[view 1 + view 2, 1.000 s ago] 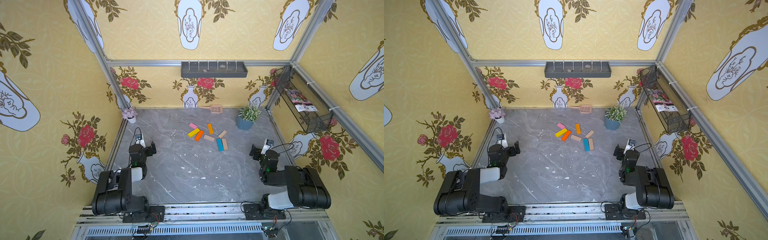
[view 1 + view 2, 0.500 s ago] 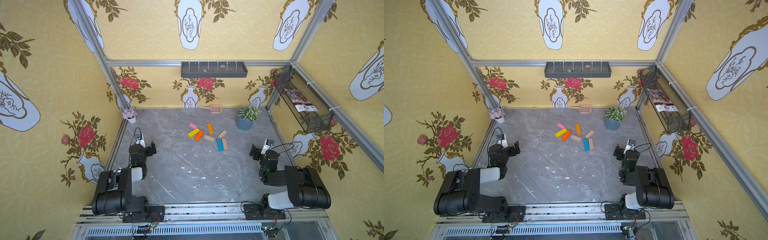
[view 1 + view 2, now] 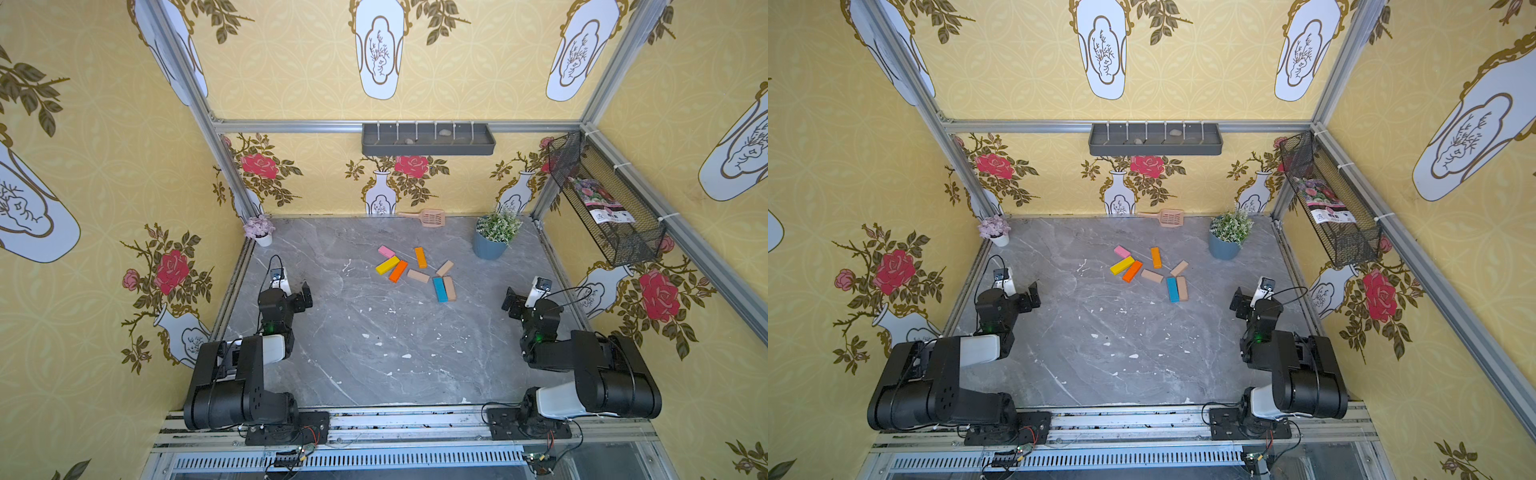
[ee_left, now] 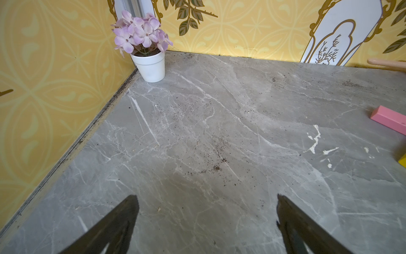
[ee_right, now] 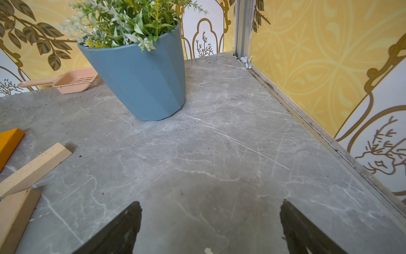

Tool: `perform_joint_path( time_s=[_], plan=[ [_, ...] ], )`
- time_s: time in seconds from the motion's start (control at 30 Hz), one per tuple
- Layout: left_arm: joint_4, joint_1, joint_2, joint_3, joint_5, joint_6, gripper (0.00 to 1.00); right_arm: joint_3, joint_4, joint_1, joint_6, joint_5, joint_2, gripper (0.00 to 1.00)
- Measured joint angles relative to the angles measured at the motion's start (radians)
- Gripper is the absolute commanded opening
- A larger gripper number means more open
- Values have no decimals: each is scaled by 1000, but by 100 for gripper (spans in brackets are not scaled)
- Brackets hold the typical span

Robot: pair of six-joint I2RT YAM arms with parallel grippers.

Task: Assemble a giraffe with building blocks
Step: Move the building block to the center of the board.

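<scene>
The building blocks lie loose and flat in a scatter on the grey marble table [image 3: 374, 340], toward the back middle: pink [image 3: 386, 251], yellow [image 3: 387, 265], two orange [image 3: 398, 271] [image 3: 420, 257], blue [image 3: 439, 289] and three tan [image 3: 418, 275] [image 3: 444, 268] [image 3: 449, 288]. No giraffe shape is formed. My left gripper [image 3: 296, 293] hovers above the table near the left wall, open and empty [image 4: 205, 199]; the pink block [image 4: 390, 119] shows at its view's edge. My right gripper [image 3: 519, 298] sits near the right wall, open and empty [image 5: 211, 204], with tan blocks [image 5: 35, 167] off to its side.
A white pot of purple flowers [image 3: 259, 230] stands in the back left corner. A blue pot with a green plant [image 3: 492, 239] stands at the back right. A peach slotted scoop [image 3: 430, 217] lies by the back wall. A wire basket [image 3: 602, 199] hangs on the right wall.
</scene>
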Motion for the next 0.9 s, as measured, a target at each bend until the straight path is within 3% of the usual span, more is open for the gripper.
perform_joint_path(
  time_s=[0.2,0.3,0.43,0.53,0.67,0.77,0.9],
  plan=[
    [-22,-18,-62,0,18,26,99,-22,-3,36,-16,-13,-53,98],
    [-166,-39,-172,48,10,27,99,-25,-117,119,-48,37,-231,98],
    [-412,-57,-304,207,-14,-58,99,134,-370,212,-47,61,-491,98],
    [-558,-101,-392,238,-21,-134,99,310,-597,226,60,105,-543,98],
    [-690,-138,-504,256,17,-195,99,540,-909,230,268,178,-506,98],
    [-801,-142,-564,300,18,-212,99,604,-1077,204,412,214,-446,98],
    [-1000,-142,-616,350,-194,-322,99,606,-1218,191,501,183,-407,97]
  ],
)
